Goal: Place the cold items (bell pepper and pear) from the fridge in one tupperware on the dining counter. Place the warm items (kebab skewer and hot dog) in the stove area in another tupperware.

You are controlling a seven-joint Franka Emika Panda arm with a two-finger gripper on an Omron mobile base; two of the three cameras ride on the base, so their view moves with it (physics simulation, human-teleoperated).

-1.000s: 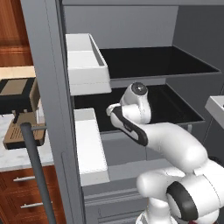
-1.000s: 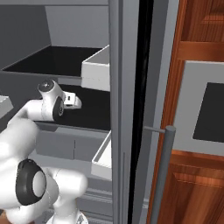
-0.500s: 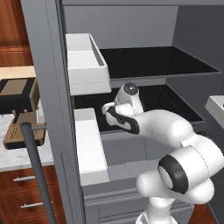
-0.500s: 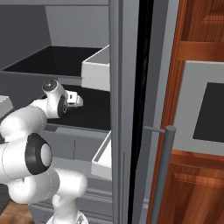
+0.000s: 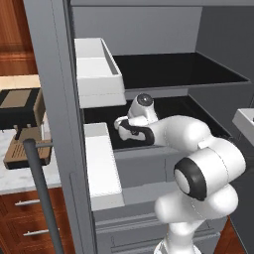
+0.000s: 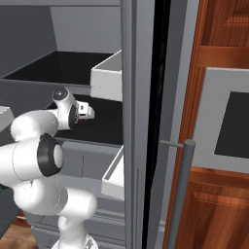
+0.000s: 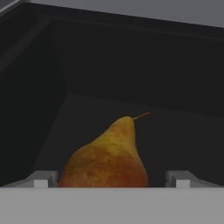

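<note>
A yellow-brown pear [image 7: 107, 159] with a short red stem lies on the dark floor of the fridge's lower shelf [image 5: 198, 116]. It sits close in front of my gripper [image 7: 111, 180], between the two fingertips [image 7: 41, 178], and the jaws stand open on either side of it without touching it. From the base, my hand [image 5: 130, 130] reaches into the lower shelf, seen from the other side as the gripper [image 6: 88, 113]. The bell pepper, kebab skewer, hot dog and tupperware are out of view.
The fridge door stands open to the left with a white upper bin [image 5: 96, 74] and a lower door shelf [image 5: 101, 166]. A coffee machine [image 5: 22, 106] sits on the counter beyond. The fridge handle [image 6: 177, 194] and a wall oven [image 6: 233, 121] lie to the right.
The arm has stretched forward and lower, pushing the hand deeper into the fridge's lower shelf. The jaws remain open.
</note>
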